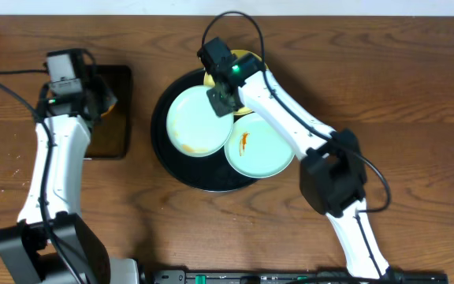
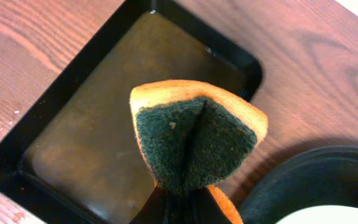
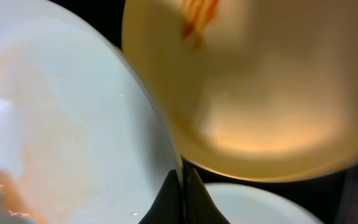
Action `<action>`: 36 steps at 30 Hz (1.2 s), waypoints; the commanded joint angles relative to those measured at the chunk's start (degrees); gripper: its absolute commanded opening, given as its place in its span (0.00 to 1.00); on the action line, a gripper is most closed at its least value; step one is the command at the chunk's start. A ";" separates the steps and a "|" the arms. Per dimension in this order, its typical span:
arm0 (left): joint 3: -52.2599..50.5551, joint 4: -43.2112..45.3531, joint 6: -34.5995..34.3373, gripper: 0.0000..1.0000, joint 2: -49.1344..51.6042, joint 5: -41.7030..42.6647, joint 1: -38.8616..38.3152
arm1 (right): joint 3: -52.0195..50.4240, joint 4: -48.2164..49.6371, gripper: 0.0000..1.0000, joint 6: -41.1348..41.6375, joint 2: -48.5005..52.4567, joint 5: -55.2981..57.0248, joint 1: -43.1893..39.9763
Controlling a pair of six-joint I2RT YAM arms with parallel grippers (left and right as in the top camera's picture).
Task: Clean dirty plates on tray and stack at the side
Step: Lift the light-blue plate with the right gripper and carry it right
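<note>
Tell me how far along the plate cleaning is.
Done: nothing; no plate is stacked aside. In hand: left claw holds the sponge, right claw pinches the rim of a mint plate. Left: all three smeared plates, two of them on the tray.

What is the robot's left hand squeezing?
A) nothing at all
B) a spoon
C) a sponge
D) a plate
C: the left gripper is pinched shut on a folded orange sponge with a dark green scrubby side, held above the rectangular black tray.
</note>
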 commanded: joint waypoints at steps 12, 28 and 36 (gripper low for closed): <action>1.05 2.80 2.49 0.07 7.21 5.29 10.73 | 1.92 2.62 0.01 -18.88 -9.44 43.52 13.64; 0.98 2.64 2.51 0.07 8.31 12.57 14.64 | 1.92 18.64 0.01 -40.94 -9.44 69.02 24.52; 0.94 1.86 2.49 0.08 8.31 12.59 14.64 | 1.86 12.94 0.01 -25.09 -9.42 61.51 22.53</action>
